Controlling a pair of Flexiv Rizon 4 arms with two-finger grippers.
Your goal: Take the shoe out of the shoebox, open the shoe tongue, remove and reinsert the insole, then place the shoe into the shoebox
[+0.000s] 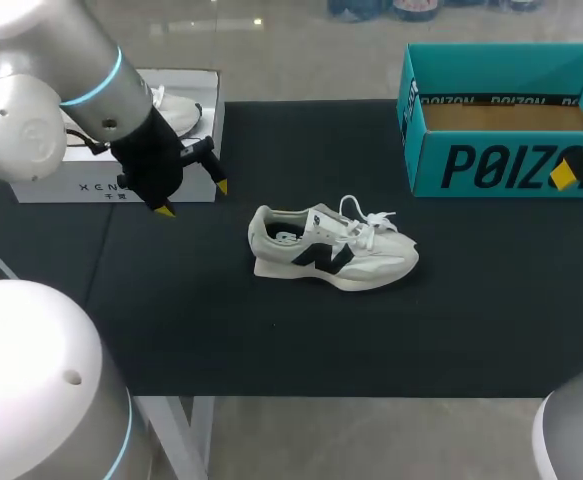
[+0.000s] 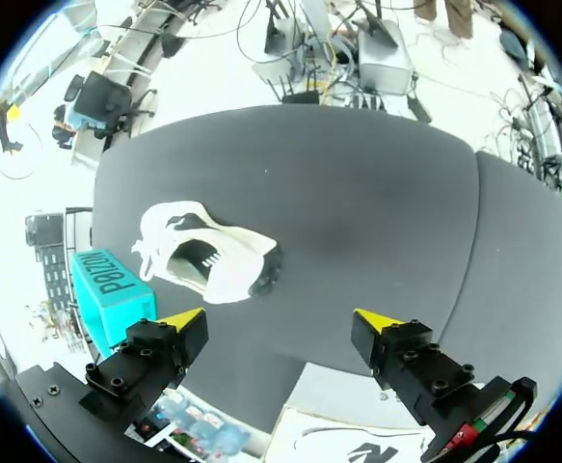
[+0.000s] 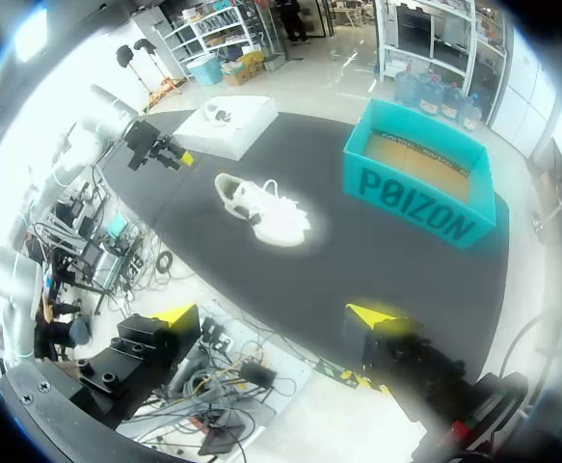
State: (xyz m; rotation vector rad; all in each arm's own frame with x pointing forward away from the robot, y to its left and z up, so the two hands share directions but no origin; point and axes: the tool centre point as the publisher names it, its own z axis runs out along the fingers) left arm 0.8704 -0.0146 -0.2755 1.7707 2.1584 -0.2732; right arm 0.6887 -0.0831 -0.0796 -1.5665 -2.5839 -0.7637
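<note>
A white shoe with a black logo lies on its sole in the middle of the black table, toe to the right, laces loose. The empty teal shoebox stands open at the back right. My left gripper hangs open above the table, left of the shoe and in front of a white box. In the left wrist view the shoe lies well ahead of the open left gripper. My right gripper is open, high and far back from the shoe and the teal shoebox. One yellow fingertip of it shows by the box's front.
A white shoebox with another white shoe inside sits at the back left, partly hidden by my left arm. Bare black table spreads in front of and around the shoe, up to the front edge.
</note>
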